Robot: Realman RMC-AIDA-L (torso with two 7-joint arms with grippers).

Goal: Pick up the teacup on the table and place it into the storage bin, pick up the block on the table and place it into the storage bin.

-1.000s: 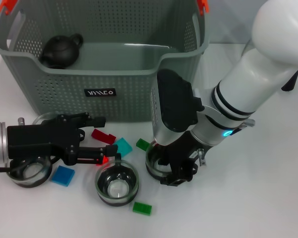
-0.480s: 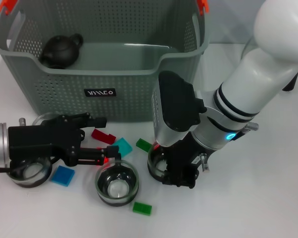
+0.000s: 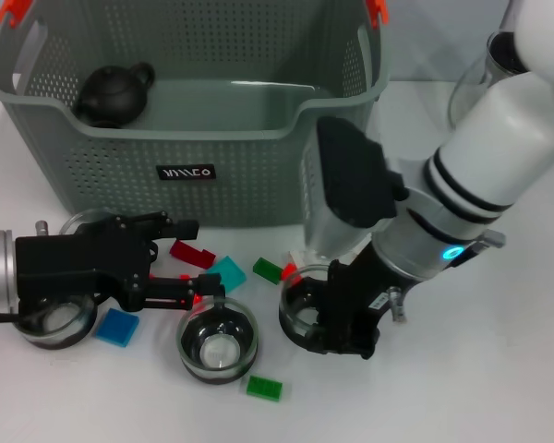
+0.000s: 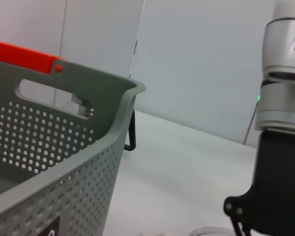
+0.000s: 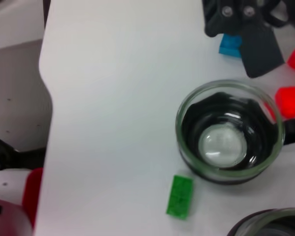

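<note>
Since the earlier frames, the right arm had swung a little outward and its black right gripper [image 3: 344,323] had moved with the small glass teacup with a dark base [image 3: 303,309], which now sat slightly further to the right on the white table [image 3: 499,369]. The left arm had hardly moved.

The step in hand appeared to be picking up this teacup. The right gripper's fingers stood around the cup's rim on its right side, touching it, but how far they were closed I cannot tell, because the gripper body hid them. In my judgement the next move called for a lift high enough to pass the front wall of the large grey-green perforated plastic storage bin [image 3: 194,148], which stood just behind. A small black teapot [image 3: 114,94] already lay inside the bin at its left side.

The black left gripper [image 3: 196,260] was low over the table with its fingers open, holding nothing. Between and just beside its fingertips lay a red block [image 3: 191,253] and a teal block [image 3: 227,273]. A second glass teacup [image 3: 218,343] stood just in front of it, and a green block [image 3: 264,388] lay near that cup.
</note>
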